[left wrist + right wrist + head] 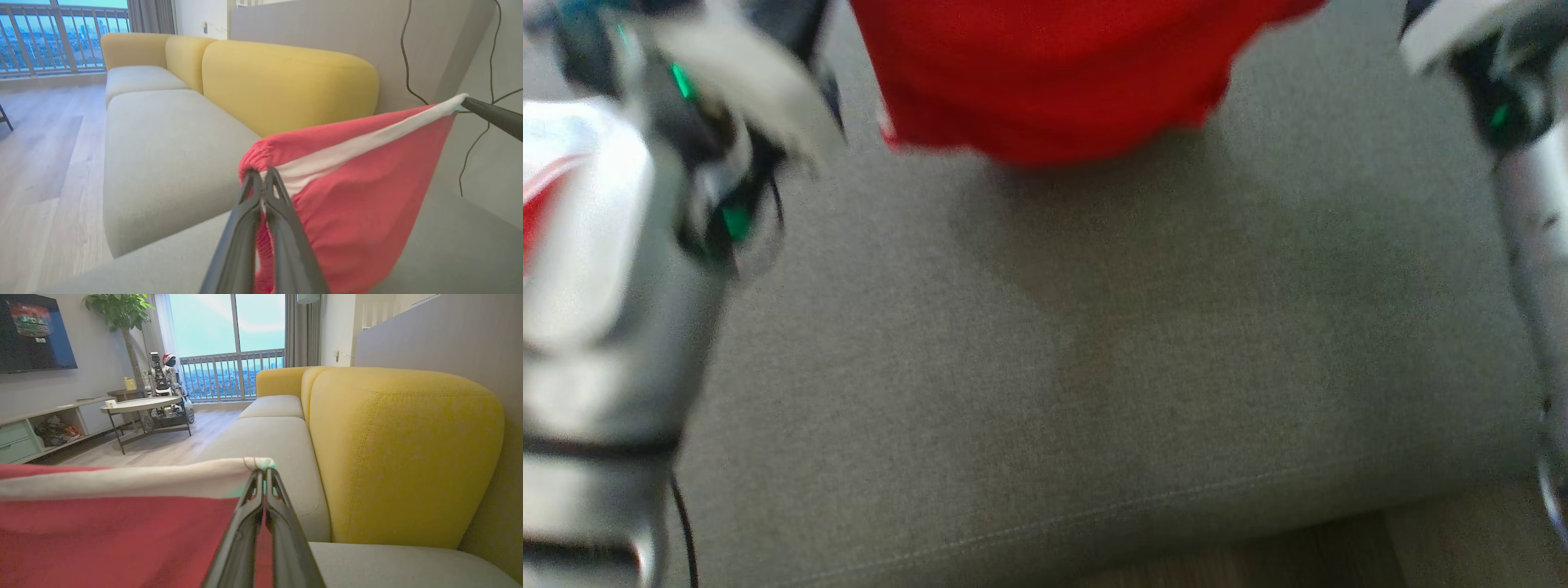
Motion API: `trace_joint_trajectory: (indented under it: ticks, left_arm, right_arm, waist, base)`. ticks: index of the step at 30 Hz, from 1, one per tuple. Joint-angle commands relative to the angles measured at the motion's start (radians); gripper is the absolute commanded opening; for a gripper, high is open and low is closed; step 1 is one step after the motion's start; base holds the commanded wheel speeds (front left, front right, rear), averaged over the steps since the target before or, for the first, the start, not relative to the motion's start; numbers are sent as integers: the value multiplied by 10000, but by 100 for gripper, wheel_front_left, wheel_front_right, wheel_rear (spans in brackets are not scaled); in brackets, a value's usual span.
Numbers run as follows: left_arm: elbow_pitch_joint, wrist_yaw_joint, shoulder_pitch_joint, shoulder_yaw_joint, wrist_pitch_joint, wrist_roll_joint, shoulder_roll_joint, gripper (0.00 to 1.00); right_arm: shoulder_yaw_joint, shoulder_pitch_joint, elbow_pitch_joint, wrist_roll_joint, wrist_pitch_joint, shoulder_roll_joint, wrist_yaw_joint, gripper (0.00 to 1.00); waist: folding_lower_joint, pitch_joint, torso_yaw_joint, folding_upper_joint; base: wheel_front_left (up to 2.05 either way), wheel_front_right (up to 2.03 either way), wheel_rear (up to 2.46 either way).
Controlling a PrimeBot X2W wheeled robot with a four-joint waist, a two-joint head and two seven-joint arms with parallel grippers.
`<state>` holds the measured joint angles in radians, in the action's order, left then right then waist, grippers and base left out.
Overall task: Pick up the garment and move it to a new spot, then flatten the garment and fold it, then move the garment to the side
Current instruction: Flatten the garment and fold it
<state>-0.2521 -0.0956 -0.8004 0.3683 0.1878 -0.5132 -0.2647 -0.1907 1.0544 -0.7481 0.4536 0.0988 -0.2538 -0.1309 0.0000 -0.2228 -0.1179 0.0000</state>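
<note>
Left wrist view: garment point(359, 204) in gripper point(263, 174)

Left hand point(262, 174) clamped, right hand point(264, 473) clamped

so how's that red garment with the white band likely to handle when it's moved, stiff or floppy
Probably floppy: the red garment with the white band drapes down between the left gripper and right gripper. Likely light, since two thin pinches hold it up. It gathers at the left pinch, so it may wrinkle on the grey seat cushion.
</note>
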Motion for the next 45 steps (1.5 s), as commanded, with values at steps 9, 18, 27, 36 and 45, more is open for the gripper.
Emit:
trace_joint_trajectory:
  ticks: [9, 18, 27, 36, 45]
  left_arm:
    - [-2193, -272, -5698, 342, -1390, 1515, -449, 0]
    - [-3811, -315, -7770, 852, -4407, 2559, -245, 0]
    - [-1169, -347, -2957, 1586, -4493, 2373, -800, 0]
    - [371, -349, 1523, 3132, -4494, 958, -1916, 0]
    - [1056, -230, 4167, 3643, -4495, -305, -2661, 0]
  right_arm:
    - [1550, 3590, -525, -1797, 1219, 459, 2, 0]
    - [3144, 4406, 1159, -3883, 1624, 1006, 2, 0]
    - [2655, 167, 3079, -3440, 1590, 1433, 2, 0]
    - [2486, -5211, 6005, -2716, -147, 981, 2, 0]
    - [3209, -10176, 9084, -2512, -1089, 1330, 2, 0]
  waist:
    - [0, -2215, -470, 0]
    - [0, -3210, -268, 0]
    - [0, -2721, 87, 0]
    - [0, -1530, 480, 0]
    - [0, -600, 549, 0]
  base:
    - [0, 0, 0]
    - [0, 0, 0]
    - [0, 0, 0]
    - [0, 0, 0]
    - [0, 0, 0]
